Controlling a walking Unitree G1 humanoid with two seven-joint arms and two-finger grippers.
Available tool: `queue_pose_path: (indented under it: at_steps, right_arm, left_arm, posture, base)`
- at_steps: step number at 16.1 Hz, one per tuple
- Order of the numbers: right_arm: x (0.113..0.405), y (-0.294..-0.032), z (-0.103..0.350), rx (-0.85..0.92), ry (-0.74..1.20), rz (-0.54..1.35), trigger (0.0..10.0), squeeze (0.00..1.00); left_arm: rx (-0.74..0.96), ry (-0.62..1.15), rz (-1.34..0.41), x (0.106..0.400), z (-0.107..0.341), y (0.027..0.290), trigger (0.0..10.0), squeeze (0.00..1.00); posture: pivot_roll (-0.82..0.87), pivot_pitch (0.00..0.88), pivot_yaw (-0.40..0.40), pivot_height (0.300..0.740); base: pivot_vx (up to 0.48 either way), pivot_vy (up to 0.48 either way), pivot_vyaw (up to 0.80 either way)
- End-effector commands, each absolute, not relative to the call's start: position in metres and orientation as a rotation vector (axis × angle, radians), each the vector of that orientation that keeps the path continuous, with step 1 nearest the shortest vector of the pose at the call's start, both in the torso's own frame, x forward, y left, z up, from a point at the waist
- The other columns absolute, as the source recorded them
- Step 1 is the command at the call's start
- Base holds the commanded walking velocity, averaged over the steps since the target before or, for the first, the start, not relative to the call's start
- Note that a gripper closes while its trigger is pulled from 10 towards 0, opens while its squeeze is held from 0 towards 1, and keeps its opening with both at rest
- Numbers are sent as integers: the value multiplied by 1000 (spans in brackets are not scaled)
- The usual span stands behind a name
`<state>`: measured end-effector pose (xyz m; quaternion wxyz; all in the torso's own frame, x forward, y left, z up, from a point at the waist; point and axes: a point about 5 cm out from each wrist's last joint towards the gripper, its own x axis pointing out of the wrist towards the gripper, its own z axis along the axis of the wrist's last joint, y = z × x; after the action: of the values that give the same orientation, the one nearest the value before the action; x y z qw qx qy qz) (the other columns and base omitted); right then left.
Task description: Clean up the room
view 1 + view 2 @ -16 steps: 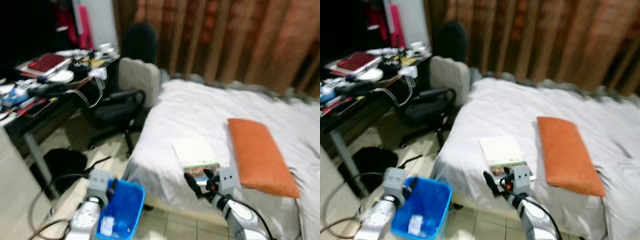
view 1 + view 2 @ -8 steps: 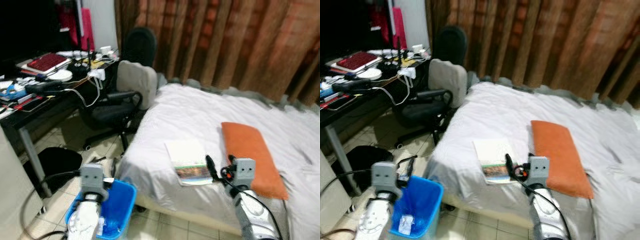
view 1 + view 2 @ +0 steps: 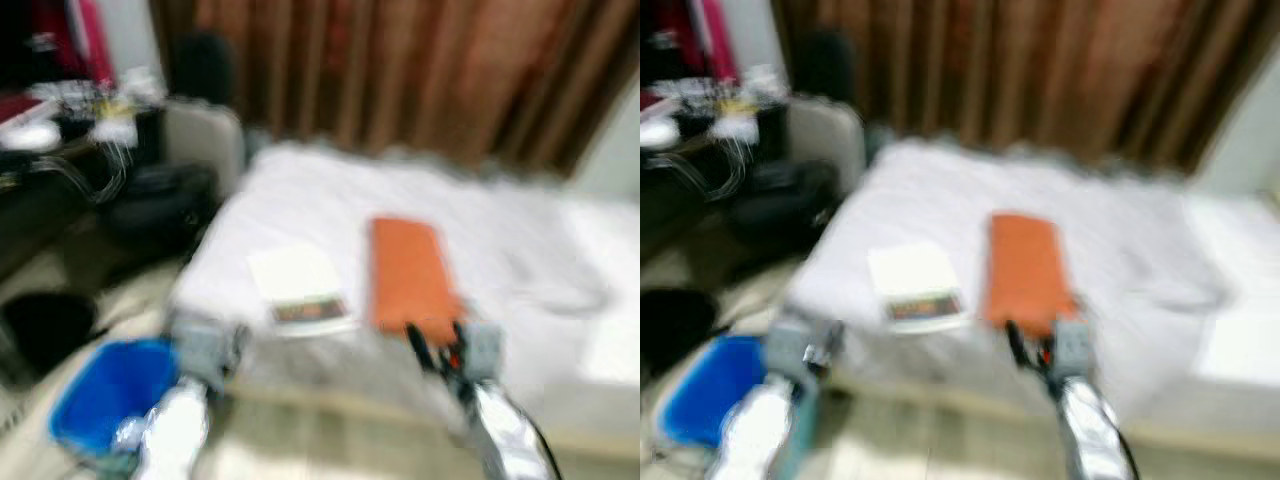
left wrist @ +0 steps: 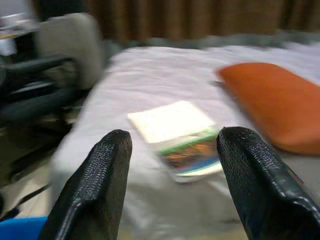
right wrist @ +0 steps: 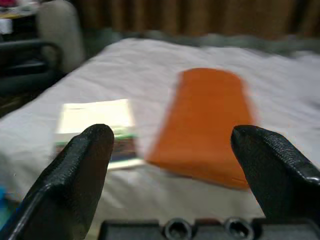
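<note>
On bed (image 3: pixel 330 210), book (image 3: pixel 298 290) beside orange pillow (image 3: pixel 408 270); left pincer (image 4: pixel 172 170), right pincer (image 5: pixel 175 165) spread, short of both.

Matt orange cloth pillow (image 5: pixel 207 120), glossy-covered book (image 4: pixel 179 139).

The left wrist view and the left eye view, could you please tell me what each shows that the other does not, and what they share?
The left wrist view alone gives a close look along the open left hand, its two black fingers framing the scene. The left eye view alone shows the right hand. Both share the white bed, the book lying on it, the orange pillow beside the book, and the office chair.
</note>
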<state>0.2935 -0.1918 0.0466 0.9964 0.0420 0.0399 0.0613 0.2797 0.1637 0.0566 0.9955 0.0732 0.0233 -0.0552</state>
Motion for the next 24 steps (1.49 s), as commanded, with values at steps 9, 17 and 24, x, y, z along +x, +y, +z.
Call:
queue_pose_path:
  at_steps: [9, 17, 24]
  right_arm:
    - [295, -167, 53, 73, 30, 252, 10000, 0]
    - [298, -169, 47, 94, 94, 209, 10000, 0]
    - [299, -169, 52, 78, 56, 222, 10000, 1000]
  left_arm:
    - [78, -28, -57, 283, 75, 167, 10000, 0]
    - [98, -22, -110, 289, 78, 164, 10000, 0]
    - [96, -19, -105, 297, 81, 166, 10000, 0]
  posture:
    - [133, 0, -84, 740]
    - [131, 0, -81, 740]
    - [117, 0, -79, 740]
  base:
    - [373, 0, 0]
    - [480, 0, -434]
    - [480, 0, 0]
